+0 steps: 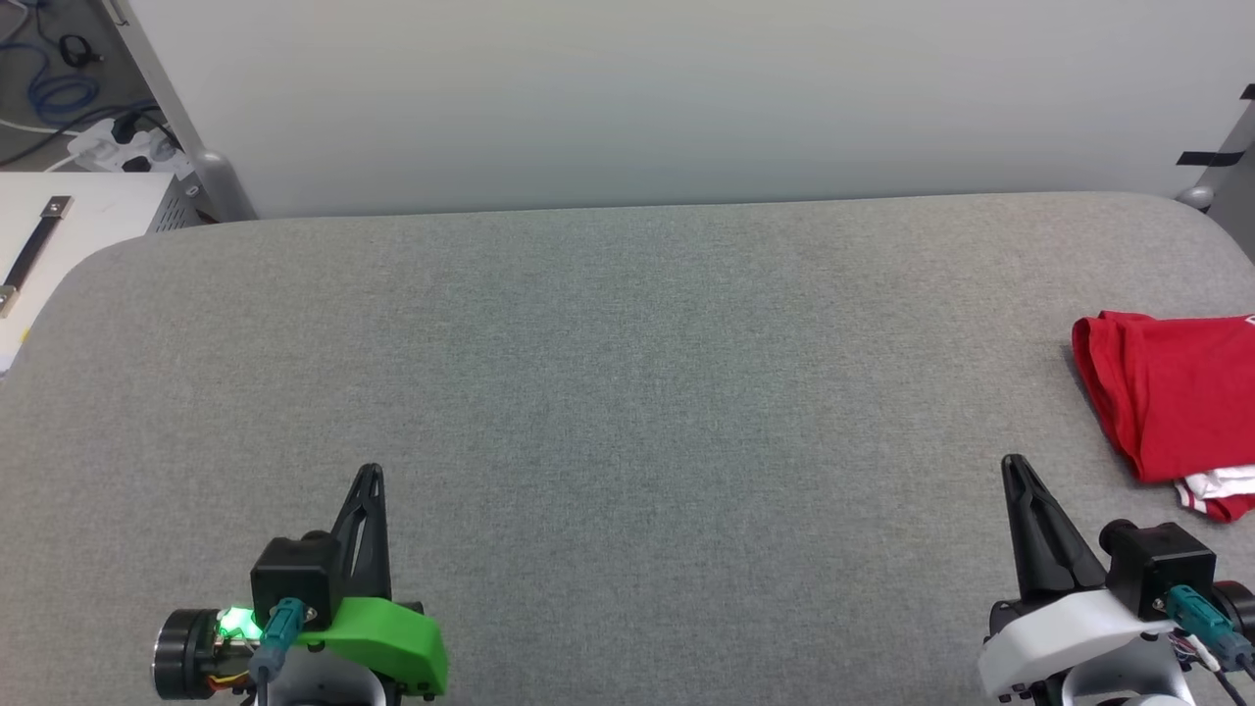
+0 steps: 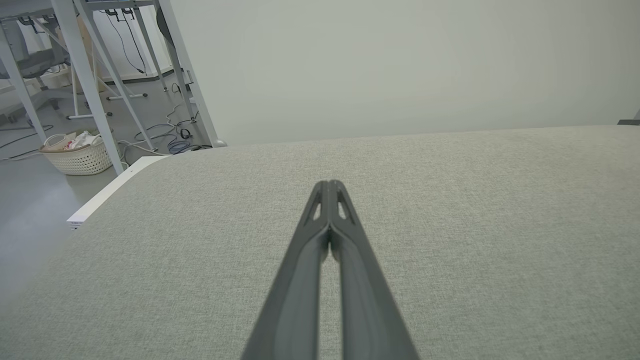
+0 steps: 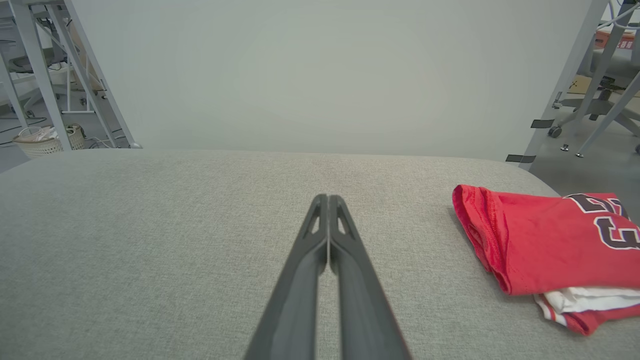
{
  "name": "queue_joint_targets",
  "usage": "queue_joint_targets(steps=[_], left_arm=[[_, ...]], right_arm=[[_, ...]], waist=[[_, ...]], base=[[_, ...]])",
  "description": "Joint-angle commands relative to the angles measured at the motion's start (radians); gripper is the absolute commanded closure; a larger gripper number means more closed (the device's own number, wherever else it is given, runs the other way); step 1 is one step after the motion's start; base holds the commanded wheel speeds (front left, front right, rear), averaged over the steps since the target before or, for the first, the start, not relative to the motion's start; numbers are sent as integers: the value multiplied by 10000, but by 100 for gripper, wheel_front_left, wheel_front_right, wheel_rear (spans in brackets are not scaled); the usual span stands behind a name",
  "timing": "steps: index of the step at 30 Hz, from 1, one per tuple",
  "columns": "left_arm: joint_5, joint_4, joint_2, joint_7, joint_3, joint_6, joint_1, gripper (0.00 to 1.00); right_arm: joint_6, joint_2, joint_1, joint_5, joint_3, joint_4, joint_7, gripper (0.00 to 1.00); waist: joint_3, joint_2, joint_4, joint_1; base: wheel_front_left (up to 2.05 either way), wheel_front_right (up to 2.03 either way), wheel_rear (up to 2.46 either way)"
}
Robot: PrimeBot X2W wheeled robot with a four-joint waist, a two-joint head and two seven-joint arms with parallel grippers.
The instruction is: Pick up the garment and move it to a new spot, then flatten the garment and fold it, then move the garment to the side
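The garment [image 1: 1177, 407] lies folded in a compact red stack at the table's far right edge, partly cut off by the head view. In the right wrist view the garment [image 3: 545, 245] shows its black "23" on top and a white sleeve with striped trim poking out at the near side. My right gripper [image 1: 1015, 469] is shut and empty at the lower right, a short way left of and nearer than the garment. At the lower left my left gripper [image 1: 371, 478] is shut and empty, far from the garment. Each pair of fingertips meets in the wrist views [image 2: 329, 185] [image 3: 327, 199].
A grey fabric-covered table [image 1: 608, 392] spreads across the view with a pale wall behind it. A white cabinet [image 1: 88, 211] and cables sit beyond the back left corner. Metal frame legs [image 2: 95, 85] and a wicker basket [image 2: 77, 155] stand on the floor to the left.
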Motion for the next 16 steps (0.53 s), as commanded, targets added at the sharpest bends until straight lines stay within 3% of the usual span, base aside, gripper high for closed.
queue_joint_targets(steps=[1, 16], left_arm=[[97, -50, -81, 60, 47, -59, -208, 100], [201, -69, -173, 362, 158, -131, -315, 100]], right_arm=[[-5, 51, -206, -138, 32, 57, 51, 100], [-5, 69, -380, -320, 71, 224, 302, 100]], waist=[[-5, 0, -5, 0], [-53, 0, -61, 0]], base=[[0, 0, 0], [0, 0, 0]])
